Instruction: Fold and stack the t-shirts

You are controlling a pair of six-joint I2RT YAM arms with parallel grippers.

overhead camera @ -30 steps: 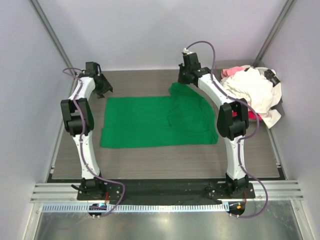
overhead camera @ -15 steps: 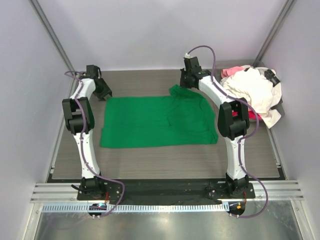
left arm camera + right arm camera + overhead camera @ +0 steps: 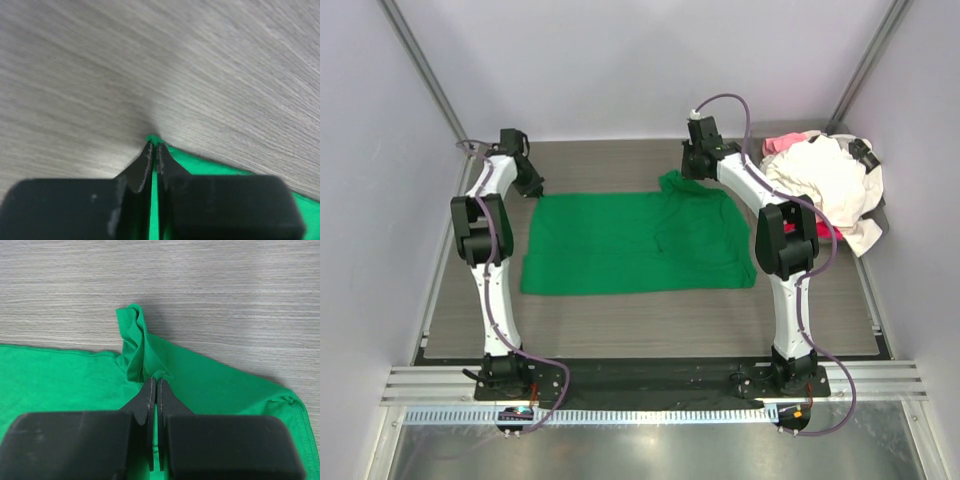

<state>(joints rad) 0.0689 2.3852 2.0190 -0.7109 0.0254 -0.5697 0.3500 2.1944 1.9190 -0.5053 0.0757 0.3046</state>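
Observation:
A bright green t-shirt lies spread flat in the middle of the table. My left gripper sits at the shirt's far left corner. In the left wrist view, that gripper is shut on the green corner, with cloth showing between its jaws. My right gripper is at the far right part of the shirt, by a bunched fold. Seen from the right wrist, the gripper is shut on a pinch of the green cloth. The white, pink and red t-shirts lie heaped at the far right.
The heap of shirts fills the far right corner against the right wall. Grey walls close in the wood-grain table at the back and on both sides. A metal rail carrying both arm bases runs along the near edge.
My left gripper has moved in to the green shirt's far left corner and shut on it. My right gripper has stayed shut on the cloth and come down slightly toward the near edge.

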